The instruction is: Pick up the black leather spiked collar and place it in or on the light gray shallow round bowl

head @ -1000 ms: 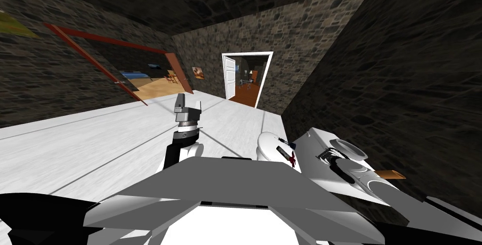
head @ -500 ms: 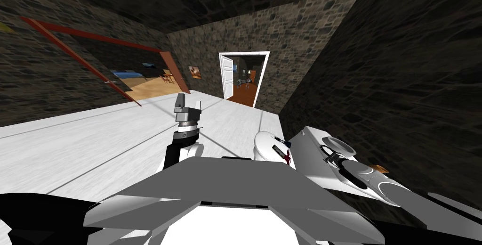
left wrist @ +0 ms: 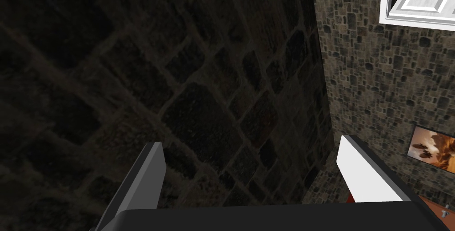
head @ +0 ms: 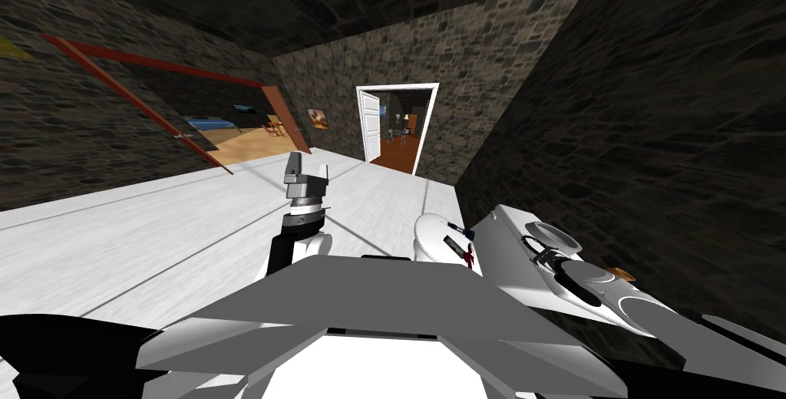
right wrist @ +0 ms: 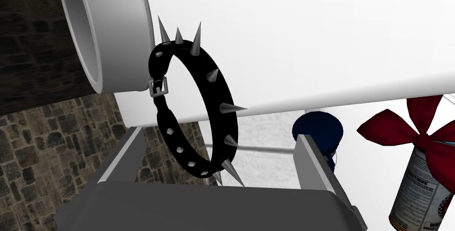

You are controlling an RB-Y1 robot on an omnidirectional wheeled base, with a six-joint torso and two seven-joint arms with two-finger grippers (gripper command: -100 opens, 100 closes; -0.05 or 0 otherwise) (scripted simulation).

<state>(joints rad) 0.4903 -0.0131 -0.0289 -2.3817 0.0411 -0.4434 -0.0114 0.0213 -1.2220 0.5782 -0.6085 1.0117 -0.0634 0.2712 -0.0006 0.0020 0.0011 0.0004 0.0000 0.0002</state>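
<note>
Dark stone walls rise around a white floor (head: 153,241), with an open white door (head: 374,130) at the upper middle of the head view. At the right of that view a white counter (head: 503,245) runs along the wall, and the right arm reaches over it.

On the counter the black spiked collar (right wrist: 195,108) lies with its buckle end right against the wall of the light grey bowl (right wrist: 102,33). The right gripper (right wrist: 217,135) has its 2 fingers spread wide. The near part of the ring shows between them, closer to 1 finger, and it is not pinched. Beyond the other finger sit a navy blue object (right wrist: 317,128) and a can (right wrist: 417,188) with a red bow (right wrist: 400,128).

Near the middle of the head view the left gripper (left wrist: 255,153) is raised over the floor, well apart from the counter, its 2 fingers parted and holding nothing.
</note>
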